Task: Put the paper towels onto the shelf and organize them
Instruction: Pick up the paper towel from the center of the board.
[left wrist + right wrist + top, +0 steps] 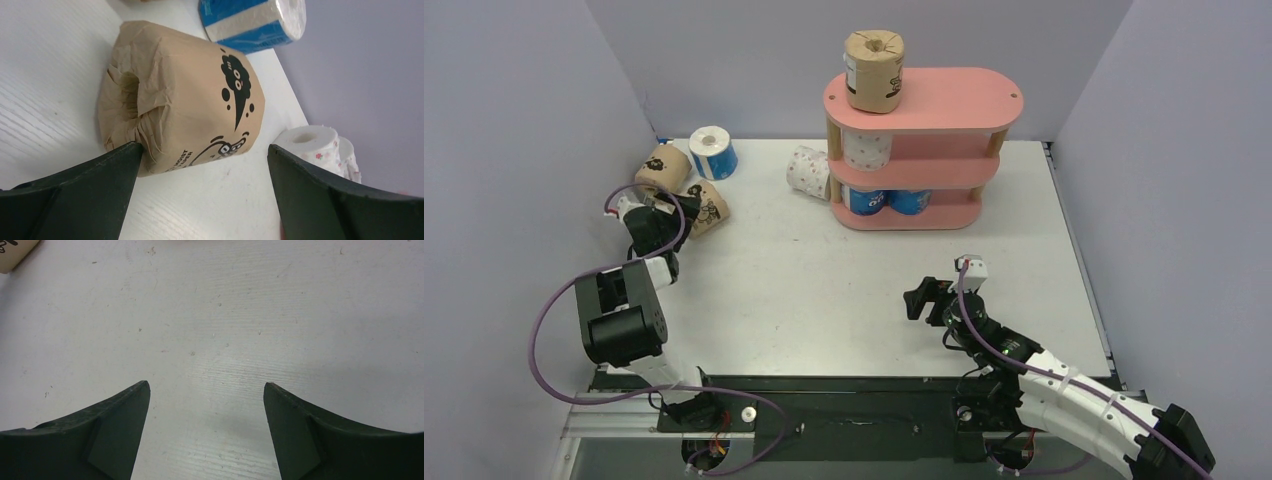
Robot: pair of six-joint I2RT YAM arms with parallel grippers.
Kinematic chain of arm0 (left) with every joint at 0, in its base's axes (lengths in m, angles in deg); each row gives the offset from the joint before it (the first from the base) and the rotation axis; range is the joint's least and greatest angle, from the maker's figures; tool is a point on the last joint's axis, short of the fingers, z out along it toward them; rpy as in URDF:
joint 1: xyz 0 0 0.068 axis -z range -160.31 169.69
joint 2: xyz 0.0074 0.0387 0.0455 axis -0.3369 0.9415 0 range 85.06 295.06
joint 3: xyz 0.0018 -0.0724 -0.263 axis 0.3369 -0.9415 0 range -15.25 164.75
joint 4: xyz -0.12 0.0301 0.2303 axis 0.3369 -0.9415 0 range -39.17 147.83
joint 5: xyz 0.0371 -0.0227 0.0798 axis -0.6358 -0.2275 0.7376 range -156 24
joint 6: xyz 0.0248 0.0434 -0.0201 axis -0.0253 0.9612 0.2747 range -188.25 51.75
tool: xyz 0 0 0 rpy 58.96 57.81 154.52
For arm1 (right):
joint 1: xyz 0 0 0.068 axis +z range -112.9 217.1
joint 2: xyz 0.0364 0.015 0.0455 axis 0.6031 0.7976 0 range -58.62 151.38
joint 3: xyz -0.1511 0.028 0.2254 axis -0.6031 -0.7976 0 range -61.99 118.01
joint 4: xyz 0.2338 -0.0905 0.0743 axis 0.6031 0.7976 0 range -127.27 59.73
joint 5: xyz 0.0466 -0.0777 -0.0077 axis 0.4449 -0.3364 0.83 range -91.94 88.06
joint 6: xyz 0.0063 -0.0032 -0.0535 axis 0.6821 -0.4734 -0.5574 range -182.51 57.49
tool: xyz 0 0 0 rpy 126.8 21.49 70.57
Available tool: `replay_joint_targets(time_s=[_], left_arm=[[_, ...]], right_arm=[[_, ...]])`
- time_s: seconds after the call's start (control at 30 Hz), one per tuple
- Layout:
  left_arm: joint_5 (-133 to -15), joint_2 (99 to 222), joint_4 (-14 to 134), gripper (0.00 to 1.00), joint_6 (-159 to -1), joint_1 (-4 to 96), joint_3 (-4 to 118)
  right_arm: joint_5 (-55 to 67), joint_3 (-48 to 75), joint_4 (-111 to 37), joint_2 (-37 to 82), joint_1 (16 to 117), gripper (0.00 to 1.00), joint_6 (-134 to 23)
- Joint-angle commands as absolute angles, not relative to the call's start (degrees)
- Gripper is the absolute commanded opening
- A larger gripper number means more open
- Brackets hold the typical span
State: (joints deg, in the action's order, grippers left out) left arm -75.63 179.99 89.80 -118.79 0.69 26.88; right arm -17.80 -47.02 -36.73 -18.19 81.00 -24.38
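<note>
The pink shelf [944,100] stands at the back. A brown roll [874,70] stands on its top board, a white pink-dotted roll [867,150] on the middle one, and two blue rolls [886,201] on the bottom one. Another dotted roll [807,170] lies on the table just left of the shelf. At the far left lie two brown rolls [662,165] [709,207] and a blue roll [712,152]. My left gripper [690,208] [205,150] is open right at the nearer brown roll [180,100], which lies on its side just ahead of the fingertips. My right gripper [916,298] [206,385] is open over bare table.
The left wall runs close behind the left-hand rolls. In the left wrist view the blue roll [255,20] lies beyond the brown one and a dotted roll [320,147] shows by the right finger. The white table [824,290] stretches between the arms and the shelf.
</note>
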Motion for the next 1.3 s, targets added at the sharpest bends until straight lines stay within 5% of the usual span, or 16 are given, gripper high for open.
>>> replay_joint_targets(time_s=[0.0, 0.43, 1.27], left_arm=[[-77.8, 177.8, 94.8, 0.97, -120.0, 3.1, 25.3], [-65.9, 166.3, 84.6, 0.96, -119.2, 4.2, 22.2], [-72.0, 184.8, 89.8, 0.97, -120.5, 2.6, 32.7]], right_arm=[[-18.6, -47.7, -38.8, -17.7, 80.6, 0.79, -24.7], [-17.8, -47.8, -39.1, -17.3, 80.6, 0.79, -24.7], [-18.1, -48.3, -39.1, -18.2, 79.6, 0.79, -24.7]])
